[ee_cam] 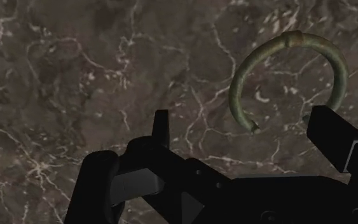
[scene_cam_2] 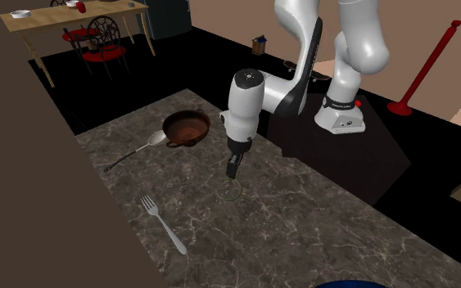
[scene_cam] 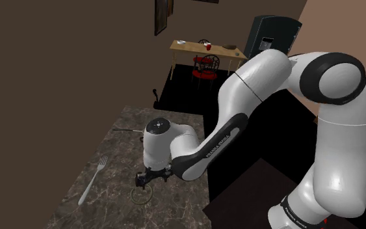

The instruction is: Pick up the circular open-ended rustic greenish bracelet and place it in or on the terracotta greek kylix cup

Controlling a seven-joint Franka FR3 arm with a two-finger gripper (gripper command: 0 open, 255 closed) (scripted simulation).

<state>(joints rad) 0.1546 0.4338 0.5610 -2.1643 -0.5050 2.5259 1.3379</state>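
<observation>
The greenish open-ended bracelet lies flat on the dark marble counter. It is a thin ring just below my gripper in the second exterior view, bracelet. My gripper is open and hangs low over it. The ring's open end sits between the fingers and its far side runs behind one finger, with no contact that I can see. The reddish-brown kylix cup stands on the counter behind the arm. In the shoulder view the gripper hovers over the bracelet.
A silver fork lies towards the counter's near side, fork. A spoon rests beside the cup. The counter's edge drops to a black stand. A wooden table and red chairs stand far off.
</observation>
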